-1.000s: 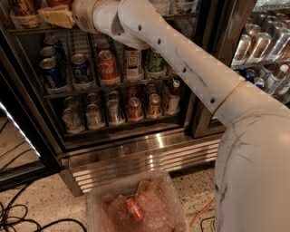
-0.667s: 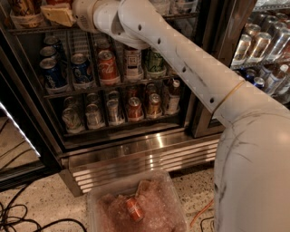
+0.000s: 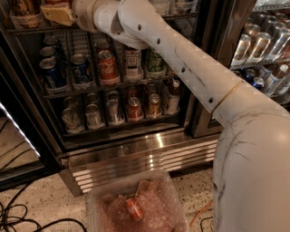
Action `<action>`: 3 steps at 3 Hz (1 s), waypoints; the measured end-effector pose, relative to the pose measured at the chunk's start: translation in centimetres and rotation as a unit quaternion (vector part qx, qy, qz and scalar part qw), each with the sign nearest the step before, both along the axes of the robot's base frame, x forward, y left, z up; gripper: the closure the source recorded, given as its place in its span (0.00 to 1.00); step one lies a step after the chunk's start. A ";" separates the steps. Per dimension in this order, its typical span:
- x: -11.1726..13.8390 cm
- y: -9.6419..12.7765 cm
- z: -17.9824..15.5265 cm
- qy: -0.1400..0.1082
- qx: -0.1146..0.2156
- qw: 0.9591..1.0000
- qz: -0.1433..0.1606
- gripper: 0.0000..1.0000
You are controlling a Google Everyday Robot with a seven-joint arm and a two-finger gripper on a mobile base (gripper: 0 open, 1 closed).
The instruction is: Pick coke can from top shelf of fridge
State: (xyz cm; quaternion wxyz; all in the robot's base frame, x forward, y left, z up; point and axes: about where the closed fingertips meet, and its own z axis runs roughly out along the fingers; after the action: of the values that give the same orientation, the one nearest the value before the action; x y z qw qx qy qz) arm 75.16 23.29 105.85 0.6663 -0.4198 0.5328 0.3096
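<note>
- The coke can (image 3: 108,68) stands upright on a wire rack of the fridge (image 3: 145,156), in the front row, with its white script turned to the camera.
- This rack is the one under the top shelf (image 3: 41,29); the can is not on the highest rack that I can see.
- To the left of the can are blue cans (image 3: 81,69). To its right there is a can with a white label (image 3: 132,61) and then a green can (image 3: 155,61).
- My gripper (image 3: 56,13) is up and to the left of the coke can, at the level above the top shelf, just beside a jar (image 3: 22,11). It is well apart from the can and does not touch it.
- The gripper is narrow, but I cannot tell if it holds anything.
- My white arm (image 3: 181,63) goes from the lower right across the open fridge and passes just above the coke can.
- One rack lower stand silver cans (image 3: 94,115) and orange cans (image 3: 134,108).
- On the floor before the fridge is a clear plastic bin (image 3: 97,199) with a small can (image 3: 135,208) inside.
</note>
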 end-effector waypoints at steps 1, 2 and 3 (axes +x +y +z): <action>-0.1 0.0 0.1 -0.002 0.002 1.000 0.003 1.00; -0.3 0.1 1.4 -0.022 0.007 1.000 0.016 1.00; -0.7 -0.1 2.4 -0.039 0.008 0.999 0.025 1.00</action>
State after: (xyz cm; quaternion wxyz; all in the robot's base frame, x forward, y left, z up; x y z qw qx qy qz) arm 74.51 23.22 108.30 0.6818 -0.4394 0.4934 0.3142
